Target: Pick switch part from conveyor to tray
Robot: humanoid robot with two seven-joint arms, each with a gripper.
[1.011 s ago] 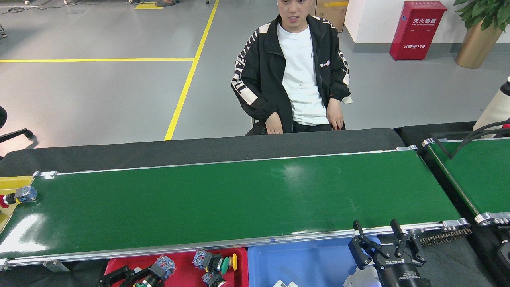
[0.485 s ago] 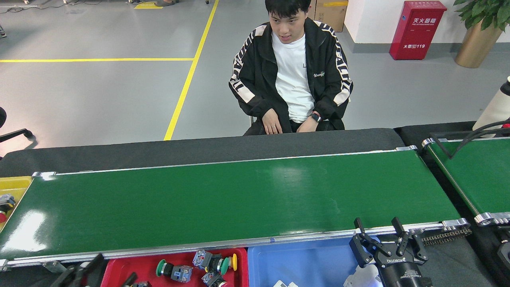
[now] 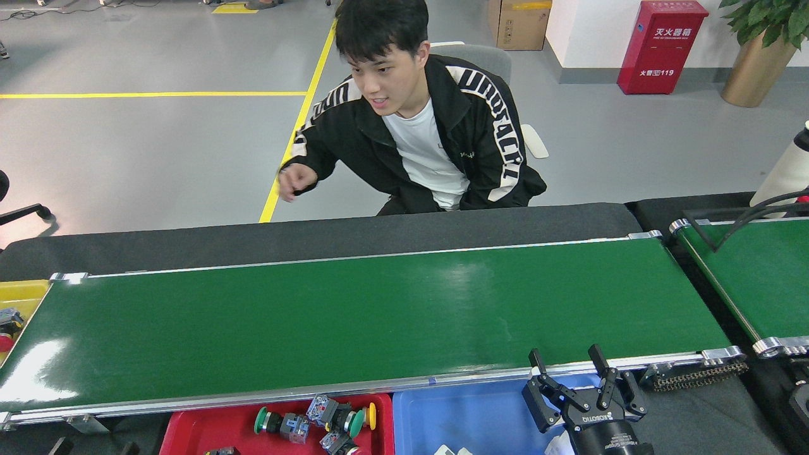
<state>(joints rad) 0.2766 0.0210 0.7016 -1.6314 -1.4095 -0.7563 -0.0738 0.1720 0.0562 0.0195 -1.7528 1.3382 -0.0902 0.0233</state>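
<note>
At the far left, a yellow bin (image 3: 25,294) sits beyond the conveyor's end roller; 1 switch part (image 3: 9,323) with a red button lies in it, off the belt. The conveyor (image 3: 354,322) carries no part in view, so no pick target is available.

The red tray (image 3: 189,430), just below the near rail, holds several switch parts, including a green-button switch (image 3: 278,423). The left gripper's fingertips just show at the bottom left edge.

Behind the belt, a person (image 3: 417,133) leans toward the left with 1 hand (image 3: 294,182) raised above the black table edge.

The blue tray (image 3: 468,414) lies right of the red tray. The right gripper (image 3: 572,370) hovers over the blue tray's right end and the near rail, jaws spread wide and holding nothing.

Risks:
1. A part arriving on the belt could run off the left end into the yellow bin before an arm reaches it.
2. The person's hand may enter the belt area, creating a collision hazard.
3. The right gripper sits close to the near rail; a low reach could strike it.
</note>
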